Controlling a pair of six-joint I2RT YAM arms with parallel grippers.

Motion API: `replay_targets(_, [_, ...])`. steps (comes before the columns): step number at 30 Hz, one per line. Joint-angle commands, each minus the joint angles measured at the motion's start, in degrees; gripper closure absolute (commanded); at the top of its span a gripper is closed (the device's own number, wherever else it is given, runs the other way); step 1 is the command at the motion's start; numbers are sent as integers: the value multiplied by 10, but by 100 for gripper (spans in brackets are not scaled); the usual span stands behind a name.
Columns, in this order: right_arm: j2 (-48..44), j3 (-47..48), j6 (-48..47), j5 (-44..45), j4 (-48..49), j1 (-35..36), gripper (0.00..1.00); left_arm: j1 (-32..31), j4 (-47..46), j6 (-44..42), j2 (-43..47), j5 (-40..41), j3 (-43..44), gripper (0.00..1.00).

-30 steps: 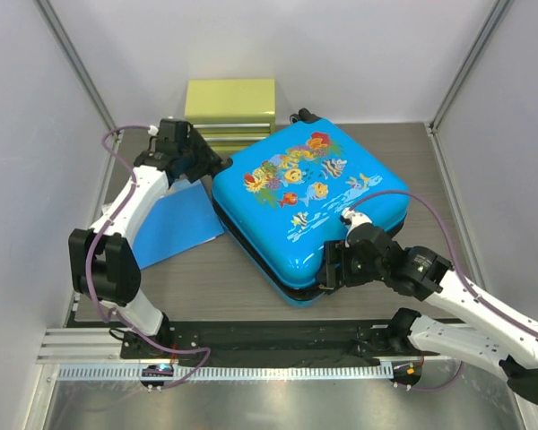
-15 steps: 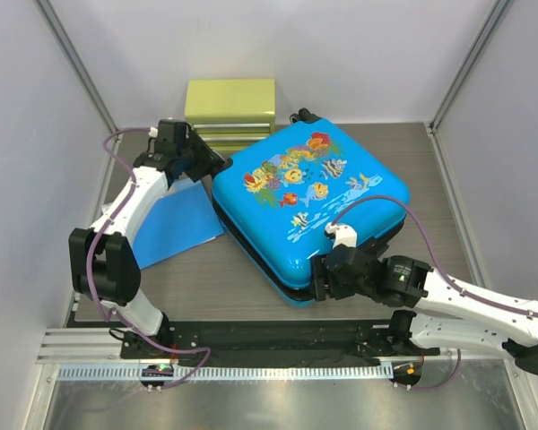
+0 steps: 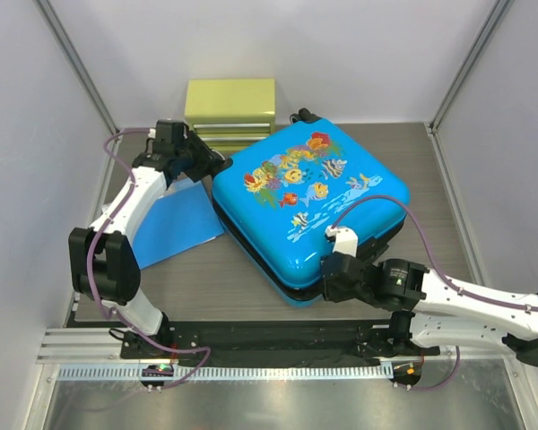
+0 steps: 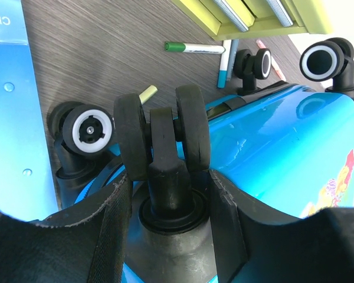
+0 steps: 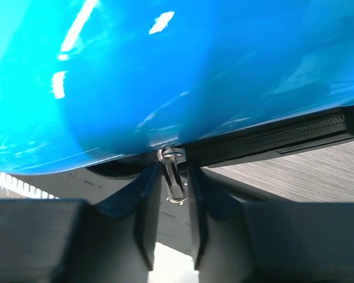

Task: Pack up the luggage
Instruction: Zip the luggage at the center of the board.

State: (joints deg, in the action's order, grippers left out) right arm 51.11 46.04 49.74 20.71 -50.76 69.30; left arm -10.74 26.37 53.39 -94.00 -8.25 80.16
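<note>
Since a second ago the right tool (image 3: 327, 279) has stayed at the luggage's near right side and narrowed its jaws, while the left tool (image 3: 208, 165) stays at the far left corner. The luggage (image 3: 309, 210), bright blue with a fish-and-coral print, lies flat and shut in the middle of the worktop (image 3: 206, 269), turned at an angle. In the right wrist view the fingers stand close on either side of the small metal zipper pull (image 5: 174, 180) that hangs below the shell's edge; whether they actually pinch it I cannot tell. In the left wrist view the left tool's half-closed fingers press against both sides of the stem of a black double wheel (image 4: 162, 132), gripping it. A flat blue folder (image 3: 175, 219) lies just left of the luggage. A yellow-green drawer box (image 3: 230, 107) stands behind it at the back, and a green-capped marker (image 4: 194, 47) lies near that box.
</note>
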Motion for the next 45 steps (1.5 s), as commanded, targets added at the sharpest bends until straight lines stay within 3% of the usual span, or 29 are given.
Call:
replay_targets(1, [5,26,33,4,5,16,79,0,7,-4,-8,-37,-17,100])
replay_targets(5, [-15,33,52,-7,-6,17,94,2,-11,17,6,-36,-20,100])
replay_targets(8, [-29,38,63,-6,-8,17,99,6,-31,41,15,-47,-26,100])
replay_targets(21, [-44,62,86,-62,37,19,99,7,-83,132,53,-65,-41,100])
replay_targets(26, [-19,91,84,-73,49,36,99,7,-91,150,62,-37,-42,100])
replay_targets(37, [27,109,125,-17,70,129,99,3,-80,169,80,46,-47,100])
replay_targets(45, [11,93,157,21,50,133,99,-12,-79,173,85,49,-43,100])
